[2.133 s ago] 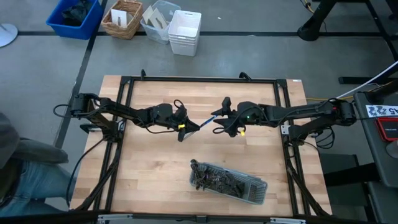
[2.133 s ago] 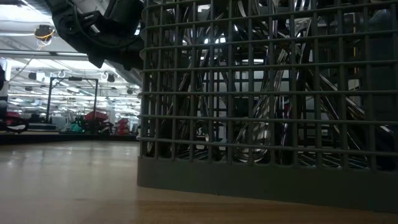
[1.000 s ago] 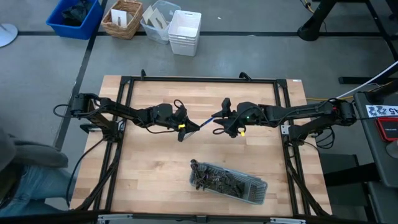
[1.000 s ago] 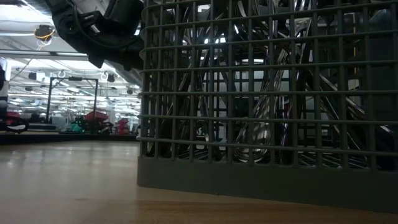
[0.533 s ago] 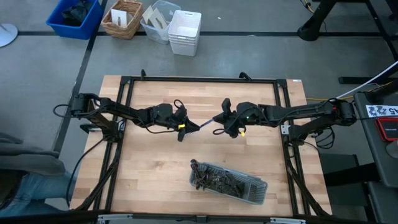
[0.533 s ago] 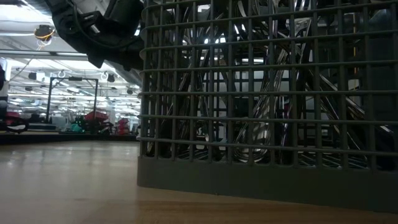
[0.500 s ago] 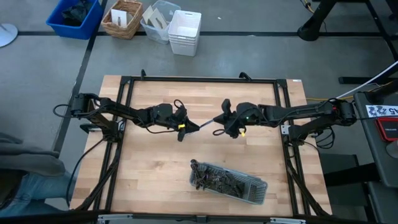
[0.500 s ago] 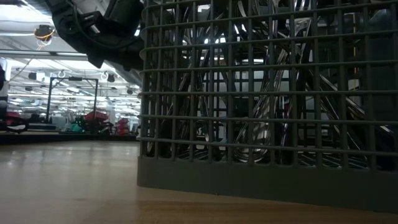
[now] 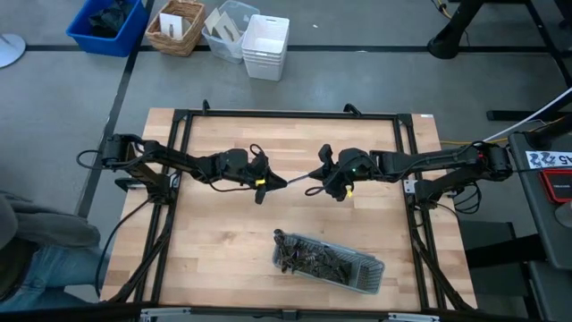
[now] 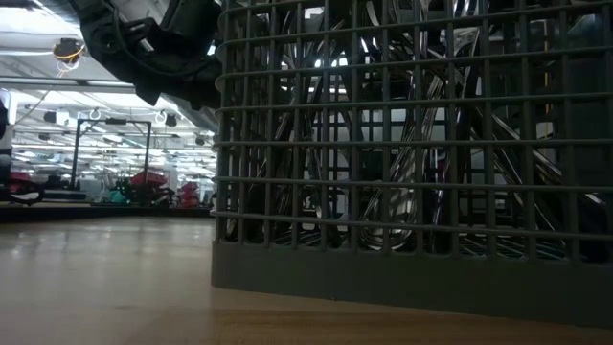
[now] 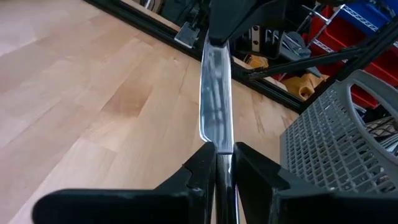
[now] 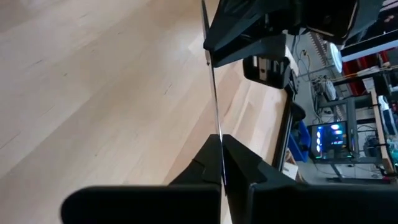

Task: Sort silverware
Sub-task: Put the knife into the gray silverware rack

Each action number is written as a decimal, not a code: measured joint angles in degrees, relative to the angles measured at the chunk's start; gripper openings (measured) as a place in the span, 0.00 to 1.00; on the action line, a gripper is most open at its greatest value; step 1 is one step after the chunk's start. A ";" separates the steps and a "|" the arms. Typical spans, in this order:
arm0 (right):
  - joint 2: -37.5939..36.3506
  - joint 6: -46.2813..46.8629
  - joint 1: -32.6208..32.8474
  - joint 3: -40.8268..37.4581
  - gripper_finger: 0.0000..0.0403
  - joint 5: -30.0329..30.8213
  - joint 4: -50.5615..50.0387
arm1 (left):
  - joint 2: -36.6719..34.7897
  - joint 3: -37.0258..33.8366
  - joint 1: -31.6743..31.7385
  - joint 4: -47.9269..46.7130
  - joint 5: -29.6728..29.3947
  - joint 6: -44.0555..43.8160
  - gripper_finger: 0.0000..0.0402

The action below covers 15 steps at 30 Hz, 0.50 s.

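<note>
Barely started, judging by the frames: nearly all the silverware [image 9: 322,257] sits heaped in the grey mesh tray [image 9: 375,277] at lower centre of the high view, and nothing is sorted out on the surface [image 9: 214,241]. 1 knife [image 11: 216,102] hangs mid-air at frame centre, held at both ends. The left tool [image 9: 271,182] is nearly closed, pinching one end; the right tool [image 9: 320,180] is clamped tight on the other. Reads as a handover, no release by either yet. Plenty of bare wood around both arms and left of the tray. Black frame rails [image 9: 286,114] border the surface. In the low view the tray wall fills the right side, close to the near edge.
</note>
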 joint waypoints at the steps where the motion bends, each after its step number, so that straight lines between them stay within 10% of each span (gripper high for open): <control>1: 0.00 0.01 0.00 0.01 0.01 0.01 -0.19 | -0.01 0.00 0.00 0.06 -0.04 0.63 0.12; 15: -0.02 7.14 0.02 0.10 0.00 -0.02 -0.83 | -4.16 0.15 0.90 5.50 -0.12 10.98 0.12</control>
